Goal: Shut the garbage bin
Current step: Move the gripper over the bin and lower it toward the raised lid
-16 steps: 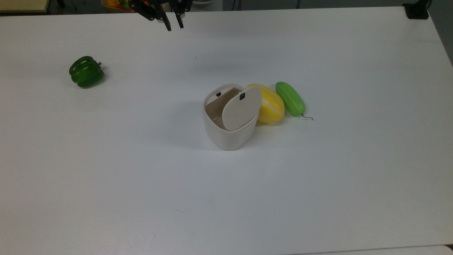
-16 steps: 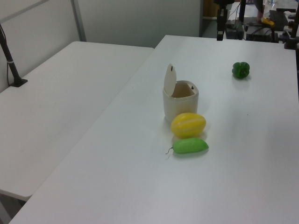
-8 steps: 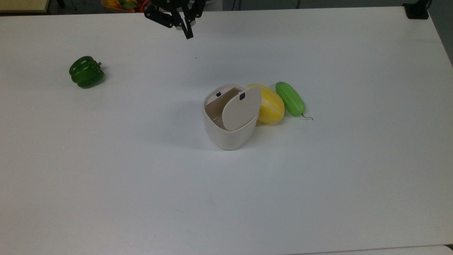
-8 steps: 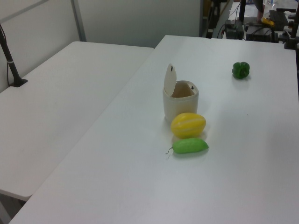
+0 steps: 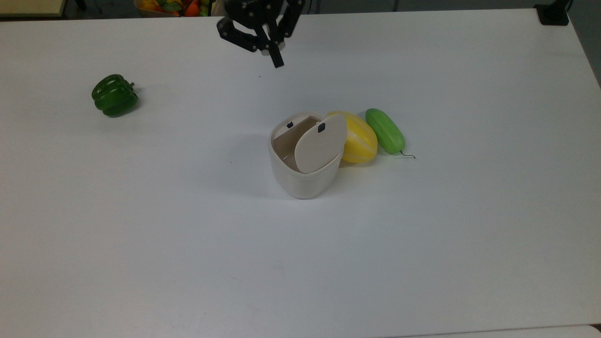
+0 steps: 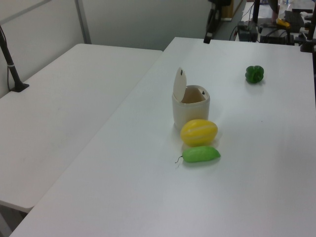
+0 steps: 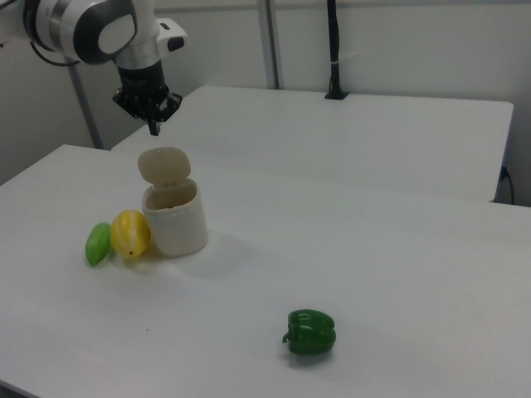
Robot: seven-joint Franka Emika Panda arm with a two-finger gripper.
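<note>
The garbage bin [image 5: 304,180] is a cream-white tub standing mid-table, and its beige lid [image 5: 320,144] with a small black mark is raised nearly upright on the top view's right side. The tub's inside shows. The left view has the bin [image 6: 190,112] with its lid [image 6: 179,85] upright, and the right view has the bin [image 7: 177,222] and lid [image 7: 164,164] too. My gripper [image 5: 277,62] hangs shut and empty in the air behind the bin, apart from it. In the right view the gripper [image 7: 153,128] is just above the lid's top edge.
A yellow melon [image 5: 360,137] touches the bin on the top view's right, with a light green cucumber [image 5: 385,130] beside it. A dark green bell pepper [image 5: 114,95] lies far on the top view's left. A basket of fruit [image 5: 164,5] sits past the table's far edge.
My gripper has moved toward the top view's right and nearer the bin, turning as it went, and its fingers have come together. The bin and lid have not moved.
</note>
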